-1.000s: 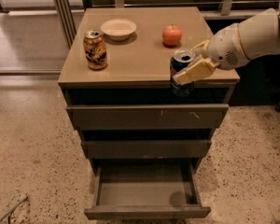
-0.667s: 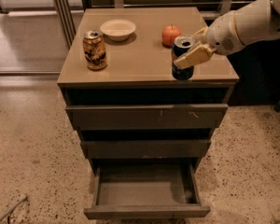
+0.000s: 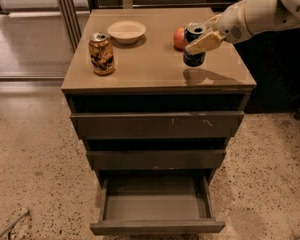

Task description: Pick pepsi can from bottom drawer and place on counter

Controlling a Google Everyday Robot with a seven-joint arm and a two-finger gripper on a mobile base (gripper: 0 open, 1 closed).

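Observation:
The pepsi can (image 3: 194, 59), dark blue with a silver top, hangs upright a little above the right side of the tan counter (image 3: 150, 66). My gripper (image 3: 199, 38) reaches in from the right and is shut on it. A beige finger (image 3: 204, 43) crosses the can's front. The can's shadow lies on the counter just below it. The bottom drawer (image 3: 157, 204) stands pulled open and holds nothing that I can see.
A gold-orange can (image 3: 101, 53) stands at the counter's left. A white bowl (image 3: 126, 31) sits at the back middle. A red-orange fruit (image 3: 179, 37) lies just behind the pepsi can. The two upper drawers (image 3: 157, 125) are closed. Speckled floor surrounds the cabinet.
My gripper has carried the pepsi can from the counter's front right edge up and inward over the counter, closer to the fruit.

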